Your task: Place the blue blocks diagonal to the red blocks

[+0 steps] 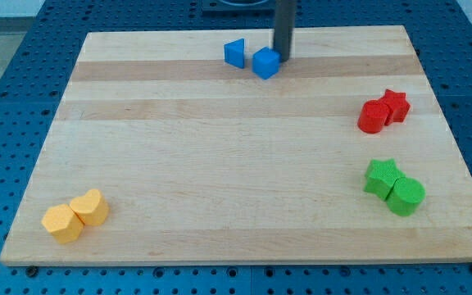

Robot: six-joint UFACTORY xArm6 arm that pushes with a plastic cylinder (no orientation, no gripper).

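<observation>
The blue cube (265,62) sits near the top edge of the wooden board (220,164), just right of the blue wedge (234,53) and close to touching it. My tip (284,58) (a bare rod, nothing to open or close) stands right against the cube's right side. The red cylinder (373,117) and red star (395,105) touch, well apart at the view's right. Green blocks (394,188) lie below them; yellow blocks (75,215) sit bottom left.

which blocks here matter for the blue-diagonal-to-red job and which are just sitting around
In the job:
blue wedge-shaped block
blue cube block, my tip just to its right
red cylinder block
red star block

Lying about:
green star block
green cylinder block
two yellow blocks
</observation>
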